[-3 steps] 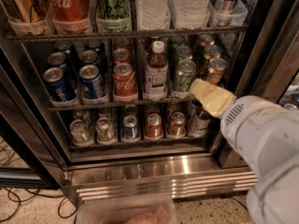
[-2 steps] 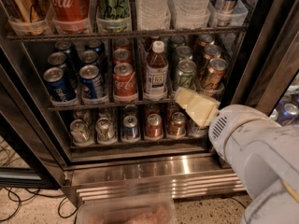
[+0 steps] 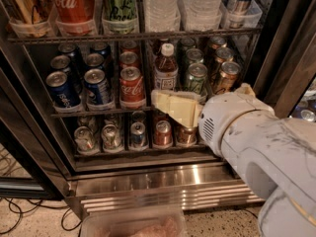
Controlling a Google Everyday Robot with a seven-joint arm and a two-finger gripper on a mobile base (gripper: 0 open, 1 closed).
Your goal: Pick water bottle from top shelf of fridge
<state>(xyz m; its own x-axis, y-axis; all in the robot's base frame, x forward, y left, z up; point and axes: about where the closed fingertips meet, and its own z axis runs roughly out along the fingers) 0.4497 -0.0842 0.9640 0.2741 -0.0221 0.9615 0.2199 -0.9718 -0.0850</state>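
The water bottle (image 3: 160, 9), clear and ribbed with a label at its upper end, stands on the top shelf (image 3: 133, 35) of the fridge (image 3: 168, 179), between a green can and a wider clear ribbed bottle (image 3: 200, 4). My gripper (image 3: 168, 103), cream-coloured on a thick white arm (image 3: 256, 147), comes in from the right. It hangs in front of the middle shelf, well below the water bottle and just below the small brown-drink bottle (image 3: 166, 69). It holds nothing that I can see.
On the top shelf, tall gold, red cola (image 3: 73, 4) and green (image 3: 119, 4) cans stand in clear trays. The middle and lower racks hold several short soda cans. The dark door frame (image 3: 289, 48) is at the right. A clear plastic bin (image 3: 133, 225) and cables (image 3: 19, 212) lie on the floor.
My gripper and arm have moved left across the front of the middle shelf, from the right-hand cans to below the brown-drink bottle. The bottles and cans have not moved.
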